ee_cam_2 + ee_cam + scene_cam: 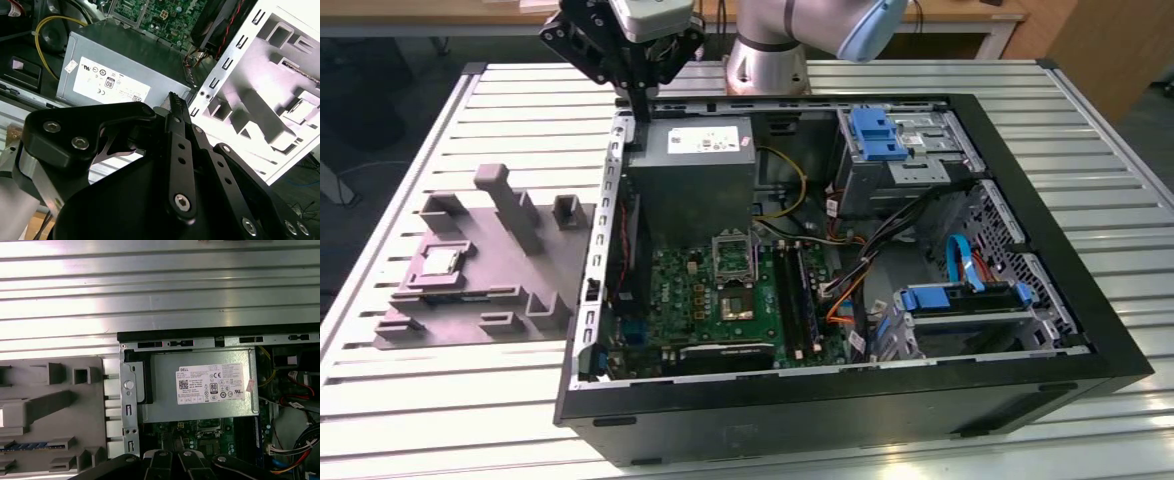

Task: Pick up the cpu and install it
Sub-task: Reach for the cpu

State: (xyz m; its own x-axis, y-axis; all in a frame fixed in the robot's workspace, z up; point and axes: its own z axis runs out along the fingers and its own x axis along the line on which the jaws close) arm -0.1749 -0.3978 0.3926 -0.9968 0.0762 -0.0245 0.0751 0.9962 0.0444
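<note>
Risk noted: the tool [640, 100] hung over the far corner of the computer case [854, 410], above the power supply [700, 190] and well apart from the cpu [442, 262]. The cpu lay flat in a recess of the grey fixture [520, 300] on the bench [520, 95], outside the case, with upright posts near it. A careless descent could clip a post or the case wall. A skewed grip would likely seat the chip crooked on the motherboard [707, 300]. The tool's fingers looked drawn together, with nothing between them.

cpu [443, 262] — too small to tell its markings
</note>
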